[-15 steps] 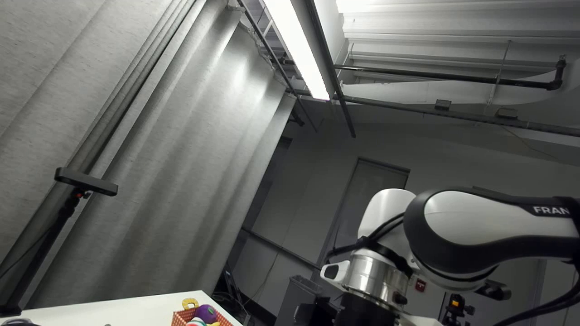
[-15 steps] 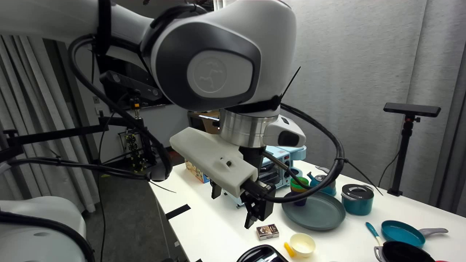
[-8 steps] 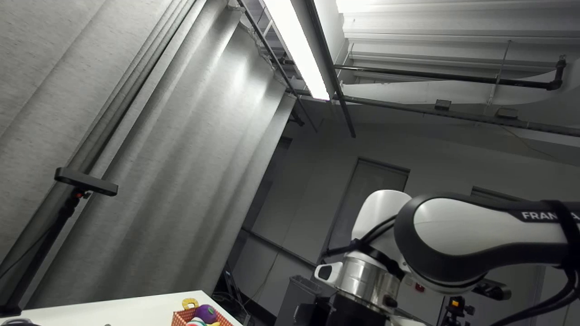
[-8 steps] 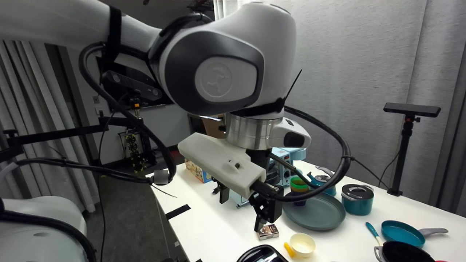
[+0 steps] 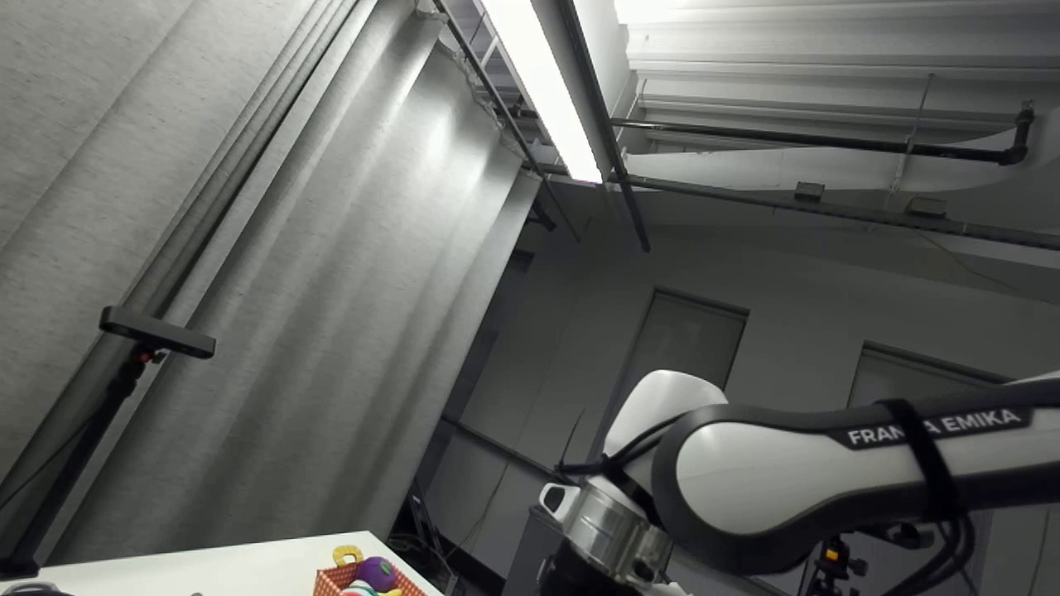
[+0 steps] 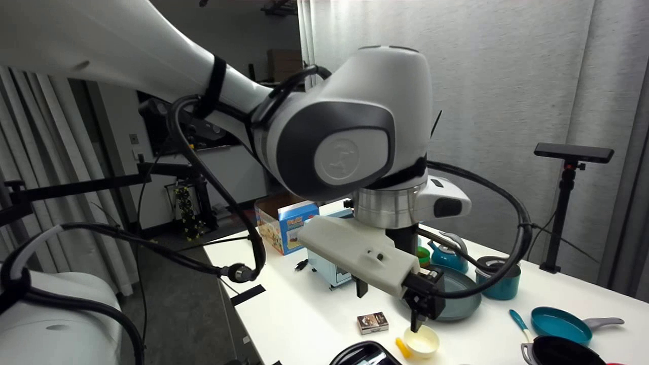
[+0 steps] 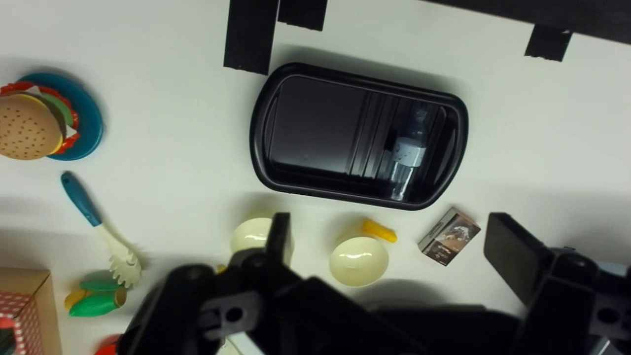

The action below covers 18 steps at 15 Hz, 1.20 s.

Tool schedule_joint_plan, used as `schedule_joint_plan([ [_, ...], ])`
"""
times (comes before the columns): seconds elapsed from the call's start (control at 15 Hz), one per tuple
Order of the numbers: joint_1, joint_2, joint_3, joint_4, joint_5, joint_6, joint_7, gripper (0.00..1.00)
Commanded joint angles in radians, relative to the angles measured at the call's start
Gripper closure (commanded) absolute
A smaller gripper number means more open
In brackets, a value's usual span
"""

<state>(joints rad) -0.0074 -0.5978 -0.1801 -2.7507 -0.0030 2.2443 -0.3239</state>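
Here's the gripper (image 7: 389, 219), high over the white table (image 6: 309, 319), fingers (image 7: 515, 259) spread wide and nothing gripped between them! Look down through that gap in the wrist view and there's a cream bowl (image 7: 359, 261), round and smooth, its rim a clean pale ring, a bright glint running across the inside. Just beside it lies a yellow piece (image 7: 378, 230), short and stubby, one strong colour from end to end; whether the two touch, I can't tell. Over toward the finger on the right of that view there's the small box (image 7: 449, 236), lying flat and set at a slant: a dark printed face with warm browns and a pale patch, plus a narrow lighter side whose lettering is too small to read. All three rest on the white table, well below the fingertips, near a long edge of the black tray (image 7: 315, 128). What a shine on that tray, round-cornered and glossy, with a clear bottle (image 7: 408, 153) lying across one end, white label showing! A second cream bowl (image 7: 251, 234) peeks out, partly covered by the other finger. Switch to an exterior view, and a dark fingertip crosses in front of the cream bowl's rim, the yellow piece at the bowl's side and the small box a little way off, its picture facing up. Behind the gripper shows the grey-green plate (image 6: 464, 308), a teal pot (image 6: 504, 288) next to it.
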Motion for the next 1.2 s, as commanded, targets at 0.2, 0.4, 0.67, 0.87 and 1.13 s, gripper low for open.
schedule_joint_plan([
  [0.2,-0.056,0.162,0.033,0.011,-0.08,0.175,0.044,0.0],
  [0.4,-0.042,0.154,0.022,0.002,-0.047,0.162,0.018,0.0],
  [0.67,-0.042,0.165,0.024,0.004,-0.049,0.165,0.017,0.0],
  [0.87,-0.042,0.193,0.028,0.01,-0.058,0.188,0.015,0.0],
  [1.13,-0.036,0.259,0.026,0.052,-0.053,0.211,0.009,0.0],
])
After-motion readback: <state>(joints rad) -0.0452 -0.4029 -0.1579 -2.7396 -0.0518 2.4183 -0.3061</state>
